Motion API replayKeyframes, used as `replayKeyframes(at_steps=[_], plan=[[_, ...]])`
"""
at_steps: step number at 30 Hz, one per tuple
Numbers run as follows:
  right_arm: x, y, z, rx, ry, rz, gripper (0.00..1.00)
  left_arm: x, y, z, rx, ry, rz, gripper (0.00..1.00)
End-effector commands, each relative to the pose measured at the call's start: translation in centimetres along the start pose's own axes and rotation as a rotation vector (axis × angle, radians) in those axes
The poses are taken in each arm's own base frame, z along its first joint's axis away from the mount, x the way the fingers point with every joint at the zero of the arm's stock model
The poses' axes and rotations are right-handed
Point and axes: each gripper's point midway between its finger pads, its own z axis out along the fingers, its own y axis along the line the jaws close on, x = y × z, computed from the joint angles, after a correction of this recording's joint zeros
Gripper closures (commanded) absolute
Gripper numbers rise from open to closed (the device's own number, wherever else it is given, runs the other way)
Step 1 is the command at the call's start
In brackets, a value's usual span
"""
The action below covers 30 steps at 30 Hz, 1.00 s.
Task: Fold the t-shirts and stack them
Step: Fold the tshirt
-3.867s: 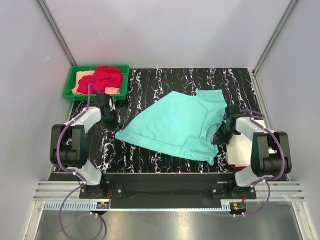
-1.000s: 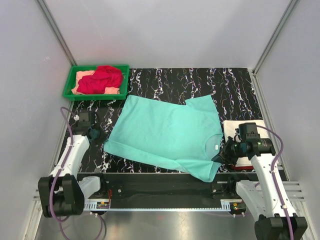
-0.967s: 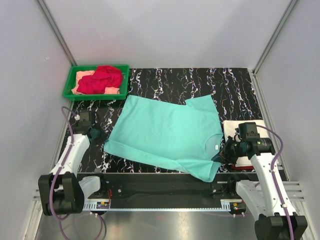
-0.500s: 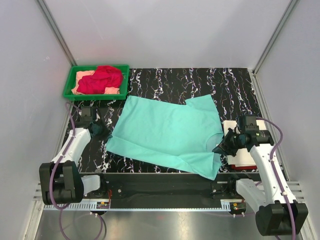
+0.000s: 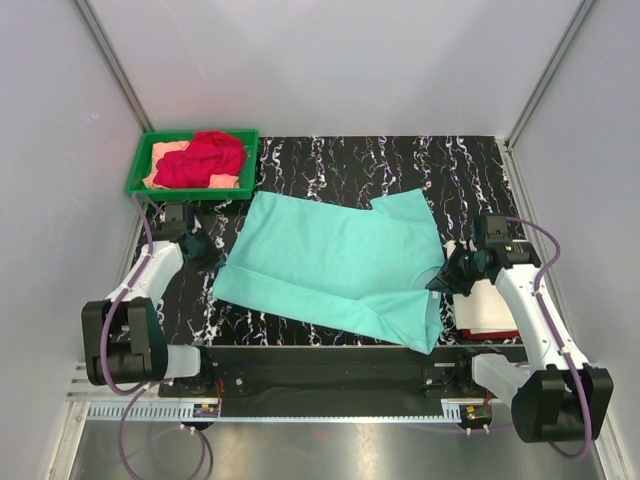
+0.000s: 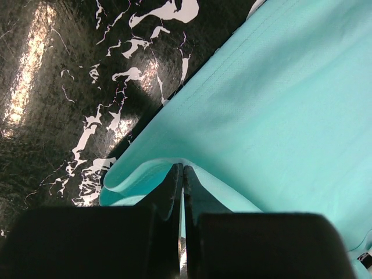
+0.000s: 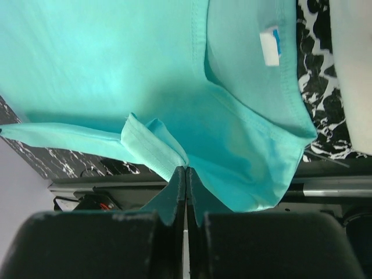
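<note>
A mint-teal t-shirt [image 5: 330,262] lies spread across the black marbled table [image 5: 400,165]. My left gripper [image 5: 211,257] is shut on its left hem, and the left wrist view shows the cloth [image 6: 273,104] folded over my left gripper's [image 6: 183,168] closed tips. My right gripper [image 5: 441,283] is shut on the shirt's right side below the collar. In the right wrist view, my right gripper [image 7: 186,170] pinches a bunched fold of shirt [image 7: 116,64] with the neck label [image 7: 269,46] above. A red t-shirt [image 5: 203,156] lies crumpled on a peach one [image 5: 163,151].
The red and peach shirts sit in a green tray [image 5: 139,172] at the back left corner. Under my right arm, a folded cream-white shirt [image 5: 487,303] rests on a folded red one [image 5: 492,334]. Grey walls stand on three sides.
Both grippers have risen, each still pinching the mint-teal shirt. The shirt has shifted slightly with them.
</note>
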Motion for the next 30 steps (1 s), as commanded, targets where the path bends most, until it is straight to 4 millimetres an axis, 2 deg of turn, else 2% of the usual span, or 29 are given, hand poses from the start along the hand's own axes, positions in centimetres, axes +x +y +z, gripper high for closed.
replayKeyframes(at_steps=[1, 9, 13, 21, 30], plan=[[-2.9, 1.5, -0.4, -0.021, -0.095, -0.061, 1.00, -2.1, -1.3, -0.1, 0.026, -0.063, 0.001, 1.00], [-4.2, 1.9, 1.0, -0.008, -0.075, -0.090, 1.00, -2.1, -0.9, 1.7, 0.000, -0.026, -0.005, 1.00], [-5.2, 2.3, 1.4, -0.004, -0.080, -0.106, 1.00, -2.0, -0.8, 2.1, -0.009, -0.013, -0.009, 1.00], [-5.4, 1.7, 2.6, 0.022, -0.062, -0.099, 1.00, -2.0, -0.7, 2.4, -0.018, -0.007, -0.018, 1.00], [-6.5, 2.8, 3.9, -0.020, -0.048, -0.126, 1.00, -1.5, -0.1, 3.0, -0.032, -0.006, -0.038, 1.00]])
